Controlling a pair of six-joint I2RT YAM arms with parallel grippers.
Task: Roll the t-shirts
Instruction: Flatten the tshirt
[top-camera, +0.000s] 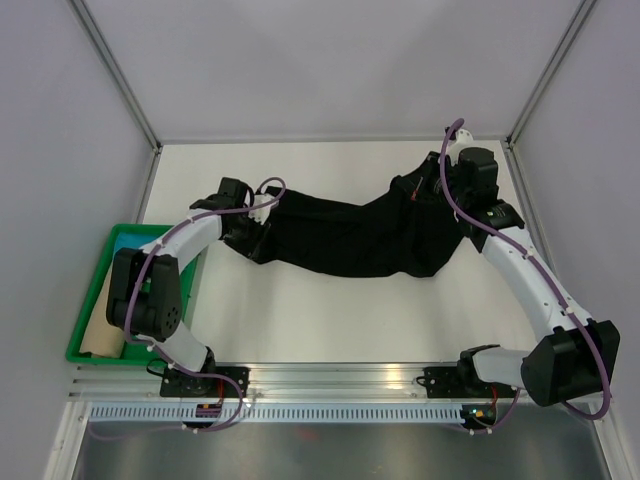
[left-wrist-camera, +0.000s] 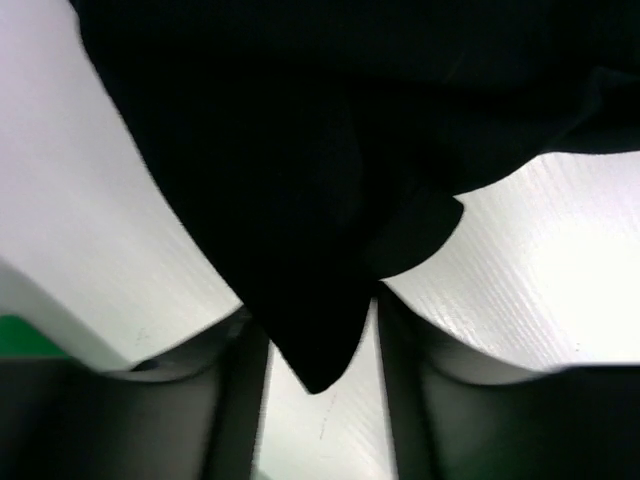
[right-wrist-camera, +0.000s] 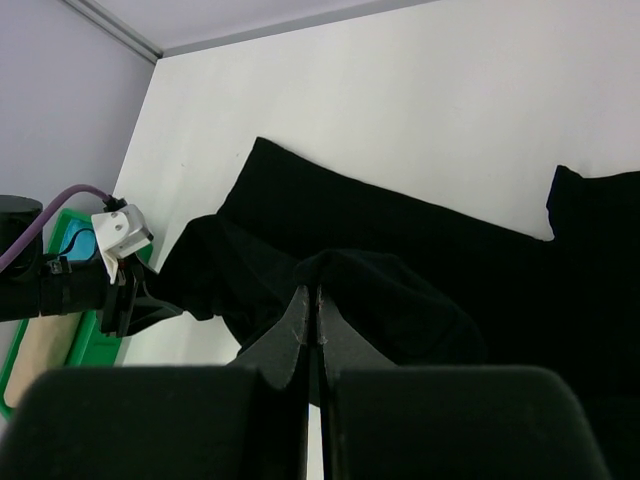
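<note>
At the far left of the worktop (top-camera: 330, 320) sits a green bin (top-camera: 95, 358), partly covered by the left arm. A tan roll (top-camera: 100, 338) lies at its near end and a turquoise-blue cloth (top-camera: 125, 243) shows at its far end; how that cloth is folded cannot be made out.

Just right of the bin, the left gripper (top-camera: 262, 212) meets the left end of the black t-shirt (top-camera: 350, 235). In the left wrist view the left gripper (left-wrist-camera: 315, 320) has its fingers (left-wrist-camera: 240, 400) partly open and closing, with a pointed corner of the black t-shirt (left-wrist-camera: 330, 150) hanging down between them, so it is not yet pinching the cloth. White worktop (left-wrist-camera: 530, 260) shows beneath on both sides.

The shirt spans the middle of the worktop as a long, loosely bunched band running from the left gripper up towards the far right, sagging in a shallow curve along its near edge. It is neither spread flat nor rolled.

At the shirt's right end, near the far right corner, the right gripper (top-camera: 425, 190) meets the cloth. The right wrist view shows the right gripper (right-wrist-camera: 315, 290) with its fingers pressed almost together, only a thin slit between them, nipping a raised fold of the black t-shirt (right-wrist-camera: 400, 270). Beyond that fold the cloth stretches away towards the left arm, with bare worktop (right-wrist-camera: 400, 120) behind it.
</note>
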